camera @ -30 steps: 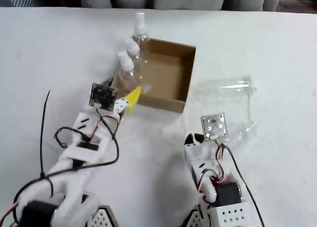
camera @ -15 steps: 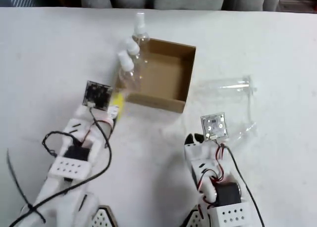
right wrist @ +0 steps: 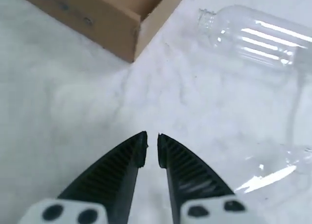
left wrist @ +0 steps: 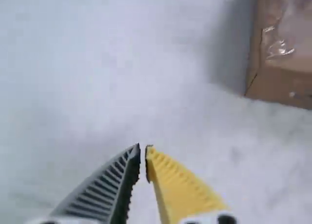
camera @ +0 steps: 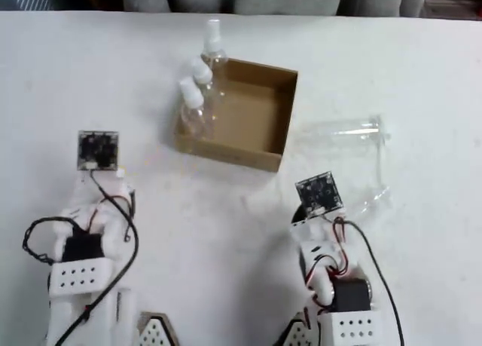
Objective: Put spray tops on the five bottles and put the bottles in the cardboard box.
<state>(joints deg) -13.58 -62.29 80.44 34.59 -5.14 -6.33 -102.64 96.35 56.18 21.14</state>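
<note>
Toward the desk's (camera: pixel 422 75) near-left corner, left end effector (left wrist: pixel 143 158) closed on nothing, three topped bottles (camera: pixel 194 105) along box's (camera: pixel 241 156) left wall mid-desk, right end effector (right wrist: pixel 152 146) closed, empty, two clear bottles (camera: pixel 343 131) lying rightward.

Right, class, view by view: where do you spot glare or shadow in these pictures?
Left wrist view: the cardboard box throws a soft shadow on the table beside its wall. Right wrist view: bright streaks of glare on the lying clear bottle. High view: that bottle shows just faint glints against the white table.
</note>
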